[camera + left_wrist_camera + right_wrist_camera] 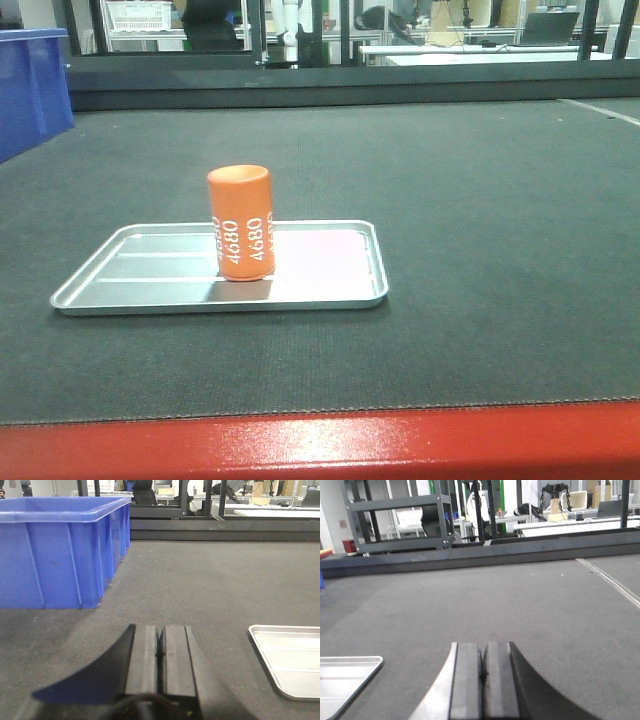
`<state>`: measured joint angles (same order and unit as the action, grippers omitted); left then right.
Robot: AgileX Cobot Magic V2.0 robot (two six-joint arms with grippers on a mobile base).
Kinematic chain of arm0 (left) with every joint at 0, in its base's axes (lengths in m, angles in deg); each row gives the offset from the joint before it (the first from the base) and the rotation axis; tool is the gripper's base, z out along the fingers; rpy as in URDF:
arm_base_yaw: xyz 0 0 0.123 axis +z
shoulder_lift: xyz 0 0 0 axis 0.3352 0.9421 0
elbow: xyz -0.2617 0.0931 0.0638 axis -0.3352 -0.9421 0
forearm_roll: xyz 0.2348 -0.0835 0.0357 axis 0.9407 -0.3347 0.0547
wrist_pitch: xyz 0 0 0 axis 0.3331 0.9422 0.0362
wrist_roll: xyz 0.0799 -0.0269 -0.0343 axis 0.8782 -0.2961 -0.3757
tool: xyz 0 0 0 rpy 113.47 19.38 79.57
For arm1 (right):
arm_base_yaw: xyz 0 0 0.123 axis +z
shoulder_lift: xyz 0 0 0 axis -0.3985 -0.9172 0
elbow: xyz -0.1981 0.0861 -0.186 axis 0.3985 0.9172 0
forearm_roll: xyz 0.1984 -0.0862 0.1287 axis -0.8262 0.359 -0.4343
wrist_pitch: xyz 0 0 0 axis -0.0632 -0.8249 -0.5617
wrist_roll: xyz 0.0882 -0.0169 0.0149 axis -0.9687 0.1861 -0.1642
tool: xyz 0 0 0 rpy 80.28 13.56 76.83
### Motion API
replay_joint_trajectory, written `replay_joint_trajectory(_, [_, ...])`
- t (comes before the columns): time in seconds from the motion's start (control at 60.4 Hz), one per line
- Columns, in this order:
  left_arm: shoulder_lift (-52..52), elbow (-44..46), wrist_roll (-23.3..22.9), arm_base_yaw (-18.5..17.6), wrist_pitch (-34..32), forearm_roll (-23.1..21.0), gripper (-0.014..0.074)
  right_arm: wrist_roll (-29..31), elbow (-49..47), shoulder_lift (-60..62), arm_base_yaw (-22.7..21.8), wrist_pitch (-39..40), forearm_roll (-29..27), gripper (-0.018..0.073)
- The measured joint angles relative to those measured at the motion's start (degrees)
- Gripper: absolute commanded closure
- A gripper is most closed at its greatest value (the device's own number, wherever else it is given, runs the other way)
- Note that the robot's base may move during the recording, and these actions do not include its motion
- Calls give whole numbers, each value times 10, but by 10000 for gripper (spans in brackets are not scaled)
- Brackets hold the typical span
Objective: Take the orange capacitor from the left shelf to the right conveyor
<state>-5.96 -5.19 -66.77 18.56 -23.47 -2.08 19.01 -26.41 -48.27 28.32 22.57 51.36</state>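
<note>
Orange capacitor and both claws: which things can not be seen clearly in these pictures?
- Orange capacitor: front view shows one side only; the printing wraps out of sight, and neither wrist view shows it.
- Silver tray: cut by the frame edge in both wrist views.
- Left claw and right claw: bases cut by the bottom edge; absent from the front view.
- Blue bin: inside hidden by its wall.
- Left shelf: cut by the top edge in the right wrist view.

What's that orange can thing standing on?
The orange capacitor stands upright on a shallow silver tray, which lies on the dark conveyor belt. The tray surface directly beneath it is hidden.
</note>
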Motion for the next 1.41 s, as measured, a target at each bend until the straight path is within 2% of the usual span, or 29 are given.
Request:
replay_joint_trajectory(0.182, [0, 0, 0, 0, -1, 0, 701, 133, 4, 3, 0, 8, -109, 505])
replay_joint_trajectory(0.348, [0, 0, 0, 0, -1, 0, 701, 186, 4, 3, 0, -1, -134, 505])
replay_joint_trajectory(0.596, [0, 0, 0, 0, -1, 0, 701, 194, 4, 3, -1, -27, -134, 505])
replay_joint_trajectory(0.844, [0, 0, 0, 0, -1, 0, 701, 194, 4, 3, -5, 8, -125, 505])
replay_joint_trajectory(1.407, [0, 0, 0, 0, -1, 0, 701, 190, 4, 3, -21, 21, -124, 505])
